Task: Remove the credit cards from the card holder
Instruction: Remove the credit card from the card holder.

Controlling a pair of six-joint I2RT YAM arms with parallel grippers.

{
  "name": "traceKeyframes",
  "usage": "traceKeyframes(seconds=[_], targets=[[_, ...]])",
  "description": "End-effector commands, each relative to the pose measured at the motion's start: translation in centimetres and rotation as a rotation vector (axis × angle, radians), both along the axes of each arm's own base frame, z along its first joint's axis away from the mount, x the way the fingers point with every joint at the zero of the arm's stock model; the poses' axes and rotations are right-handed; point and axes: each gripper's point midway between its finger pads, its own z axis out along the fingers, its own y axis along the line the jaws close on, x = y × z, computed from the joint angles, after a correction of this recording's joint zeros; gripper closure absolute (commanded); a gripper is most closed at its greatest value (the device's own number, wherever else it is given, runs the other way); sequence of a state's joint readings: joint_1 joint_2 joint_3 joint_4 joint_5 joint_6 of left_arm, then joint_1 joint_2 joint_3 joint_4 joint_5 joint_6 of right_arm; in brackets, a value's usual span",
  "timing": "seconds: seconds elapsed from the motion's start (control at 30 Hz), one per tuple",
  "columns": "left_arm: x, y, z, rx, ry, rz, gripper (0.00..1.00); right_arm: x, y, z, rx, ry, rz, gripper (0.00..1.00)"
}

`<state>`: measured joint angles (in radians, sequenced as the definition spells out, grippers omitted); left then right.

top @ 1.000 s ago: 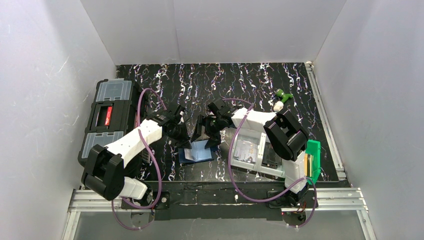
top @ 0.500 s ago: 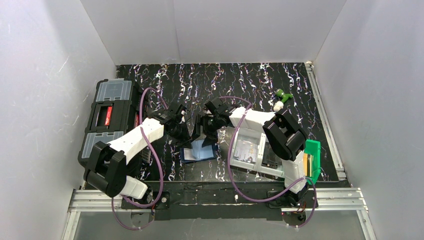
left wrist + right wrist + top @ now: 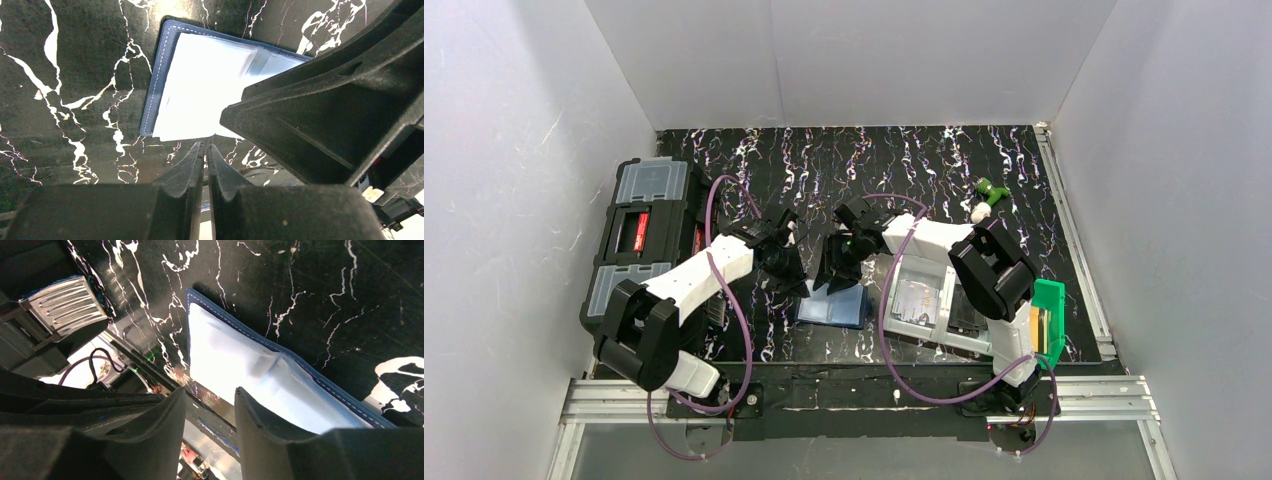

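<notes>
The left gripper (image 3: 205, 148) has its fingers pressed almost together, with only a thin slit between them and nothing visibly pinched. The navy card holder (image 3: 195, 95) lies open on the black marbled table (image 3: 75, 60) just beyond its fingertips. The right gripper (image 3: 210, 396) hangs over the same holder with its fingers parted by a clear gap, gripping nothing, and the pale sleeves face up beneath it.

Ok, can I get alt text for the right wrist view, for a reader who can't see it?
The card holder lies open on the black marbled table, its pale blue sleeves facing up and no card plainly visible. The right gripper fills the foreground over the holder's near edge, jaws apart with nothing between them.
</notes>
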<state>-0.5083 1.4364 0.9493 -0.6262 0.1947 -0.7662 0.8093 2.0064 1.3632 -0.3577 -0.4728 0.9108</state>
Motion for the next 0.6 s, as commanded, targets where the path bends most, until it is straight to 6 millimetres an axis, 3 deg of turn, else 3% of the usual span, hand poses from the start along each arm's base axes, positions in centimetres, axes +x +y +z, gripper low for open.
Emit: traceKeyframes(seconds=[0.0,0.1,0.2,0.27,0.37,0.57], targets=[[0.3,-0.4,1.0,-0.013,-0.025,-0.018,0.92,-0.2,-0.2,-1.0,-0.03,0.011,0.009,0.57],[0.3,-0.2,0.9,-0.005,-0.026,-0.016,0.89,-0.3,-0.5,-1.5,-0.052,0.016,0.013,0.55],[0.2,1.1,0.5,0.062,-0.035,-0.002,0.81,0.1,-1.2,-1.8,-0.106,-0.022,0.014,0.36],[0.1,2.6,0.6,0.122,-0.052,0.021,0.73,0.2,-1.5,-1.8,-0.151,-0.052,0.023,0.3],[0.0,4.4,1.4,0.136,-0.075,0.08,0.6,0.4,-1.7,-1.6,-0.213,-0.107,0.045,0.29],[0.4,6.7,2.6,0.074,-0.074,0.177,0.54,-0.1,-1.2,-1.5,-0.342,-0.219,0.103,0.29]])
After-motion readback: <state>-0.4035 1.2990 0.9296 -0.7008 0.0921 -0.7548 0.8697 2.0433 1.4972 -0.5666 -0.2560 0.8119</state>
